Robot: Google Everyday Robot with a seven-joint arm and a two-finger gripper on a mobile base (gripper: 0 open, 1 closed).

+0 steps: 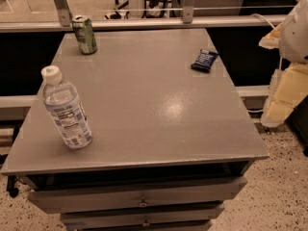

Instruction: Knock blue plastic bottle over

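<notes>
My gripper [283, 99] hangs off the right side of the table [159, 105], past its edge and above the floor, and it holds nothing that I can see; it is fully open. The blue plastic bottle [66, 108] is well apart from it, all the way across the tabletop to my left, close to the near left corner. It stands on its base with the white cap on top, so its long axis runs up and down. The slight lean toward the upper left looks to me like the camera's slant, since the green can [84, 34] shows much the same lean. That upright axis is what the coming move turns on, as I judge it. A sideways push high on the body, near the cap, should tip it, while a push low by the base may only slide it along the smooth top. From my gripper the way to the bottle runs leftward over bare tabletop. The dark snack packet [204, 60] lies nearer to me but farther back than that line, and the can sits farther back still, at the far left corner beyond the bottle. I have only the one arm, so the whole crossing falls to it, and nothing has touched the bottle yet.
</notes>
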